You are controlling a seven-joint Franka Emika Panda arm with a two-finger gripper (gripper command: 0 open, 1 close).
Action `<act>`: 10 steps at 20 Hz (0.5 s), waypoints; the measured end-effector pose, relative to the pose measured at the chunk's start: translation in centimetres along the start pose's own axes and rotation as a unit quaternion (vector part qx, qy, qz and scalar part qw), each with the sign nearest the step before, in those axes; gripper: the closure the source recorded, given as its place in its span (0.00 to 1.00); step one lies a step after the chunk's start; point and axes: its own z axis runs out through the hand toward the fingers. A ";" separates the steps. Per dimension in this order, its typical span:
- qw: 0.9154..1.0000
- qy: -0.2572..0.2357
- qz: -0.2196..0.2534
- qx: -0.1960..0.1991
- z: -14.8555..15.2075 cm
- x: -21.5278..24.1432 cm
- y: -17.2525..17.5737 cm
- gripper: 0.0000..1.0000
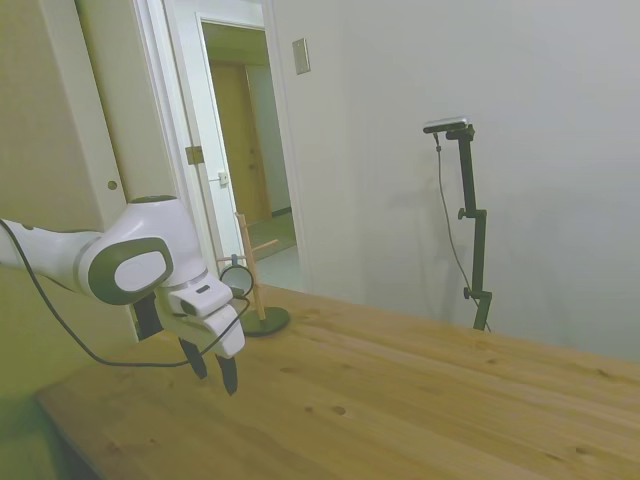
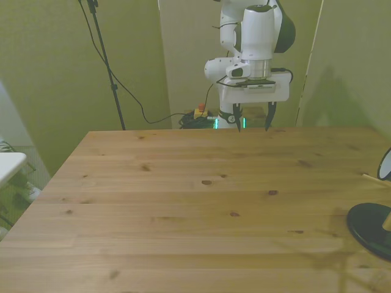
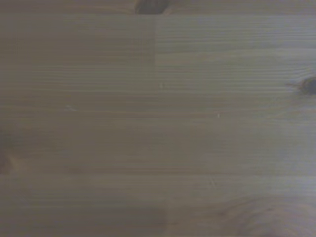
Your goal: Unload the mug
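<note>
Mug [image 1: 237, 277] on peg stand [image 1: 262, 318] in side view, cropped in front view

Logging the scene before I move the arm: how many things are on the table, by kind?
Mug, hanging on the stand: 1
Wooden peg stand with dark round base: 1
Total: 2
The hand is open, empty and apart from both.

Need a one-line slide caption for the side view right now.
Open tool hovers over the table, apart from the mug hanging on the peg stand behind it.
</note>
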 end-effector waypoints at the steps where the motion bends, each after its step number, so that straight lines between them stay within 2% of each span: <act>1: 1.000 0.000 0.000 0.000 0.1 0.0 0.0 0.00; 4: 1.000 0.010 -0.009 0.014 -0.2 0.5 -0.6 0.00; 10: 0.997 0.045 -0.032 0.057 -1.4 2.4 -5.0 0.00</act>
